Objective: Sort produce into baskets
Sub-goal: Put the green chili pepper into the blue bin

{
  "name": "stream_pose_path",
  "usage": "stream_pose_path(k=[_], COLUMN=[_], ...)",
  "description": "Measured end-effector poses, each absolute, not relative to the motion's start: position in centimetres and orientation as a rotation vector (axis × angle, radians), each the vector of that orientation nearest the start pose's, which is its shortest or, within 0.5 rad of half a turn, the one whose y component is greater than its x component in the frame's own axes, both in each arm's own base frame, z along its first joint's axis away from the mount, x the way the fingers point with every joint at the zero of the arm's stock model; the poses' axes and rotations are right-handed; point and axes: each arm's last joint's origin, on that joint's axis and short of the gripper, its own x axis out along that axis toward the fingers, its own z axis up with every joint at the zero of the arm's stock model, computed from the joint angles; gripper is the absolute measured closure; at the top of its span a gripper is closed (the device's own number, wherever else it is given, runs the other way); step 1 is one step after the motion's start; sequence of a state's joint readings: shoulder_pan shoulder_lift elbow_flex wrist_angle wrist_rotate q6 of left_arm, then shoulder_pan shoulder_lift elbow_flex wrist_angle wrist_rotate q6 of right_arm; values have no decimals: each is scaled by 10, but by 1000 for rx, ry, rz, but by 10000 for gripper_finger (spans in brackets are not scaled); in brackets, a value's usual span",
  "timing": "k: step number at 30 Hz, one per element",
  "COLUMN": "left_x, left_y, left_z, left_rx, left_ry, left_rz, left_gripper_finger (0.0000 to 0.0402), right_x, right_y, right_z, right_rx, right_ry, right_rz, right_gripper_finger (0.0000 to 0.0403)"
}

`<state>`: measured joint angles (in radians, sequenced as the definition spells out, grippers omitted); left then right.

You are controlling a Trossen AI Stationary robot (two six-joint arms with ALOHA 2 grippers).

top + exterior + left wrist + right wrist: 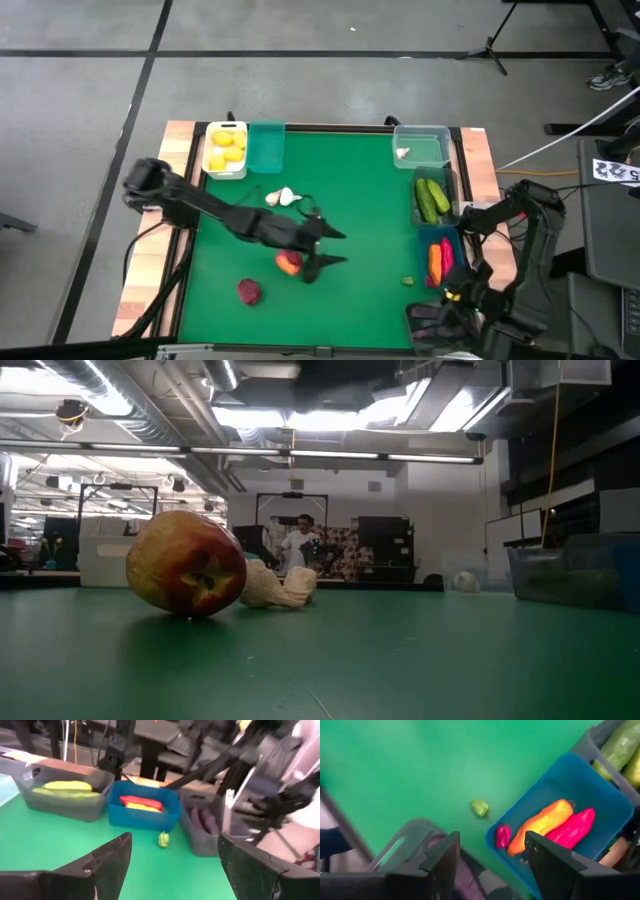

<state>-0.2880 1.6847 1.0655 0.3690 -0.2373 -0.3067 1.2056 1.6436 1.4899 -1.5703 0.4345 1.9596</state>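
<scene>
Just beside the left claw (330, 250), which stands open and empty, lies an apple (289, 263); reach past it toward the small green piece before closing. Right claw (490, 852), open, hangs above the blue basket (600, 805) holding chilies

We can read almost nothing here. Beyond the table's right edge, a white tag (615, 171) bears black printed characters, too small for us to make out. We find no legible label on any bin or fruit.
</scene>
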Motion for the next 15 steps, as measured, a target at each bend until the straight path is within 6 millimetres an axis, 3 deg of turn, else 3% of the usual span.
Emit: stream_pose_path(k=[7,15], left_x=[428,475], left_y=[-92,-95], left_z=[211,169], left_rx=[-218,-217], left_ry=[292,368], left_rz=[42,-96], left_gripper_finger=[112,117], right_x=[102,104], right_y=[260,262], right_z=[300,299], right_rx=[455,414], right_ry=[905,889], right_rz=[-586,-553], right_gripper_finger=[178,178])
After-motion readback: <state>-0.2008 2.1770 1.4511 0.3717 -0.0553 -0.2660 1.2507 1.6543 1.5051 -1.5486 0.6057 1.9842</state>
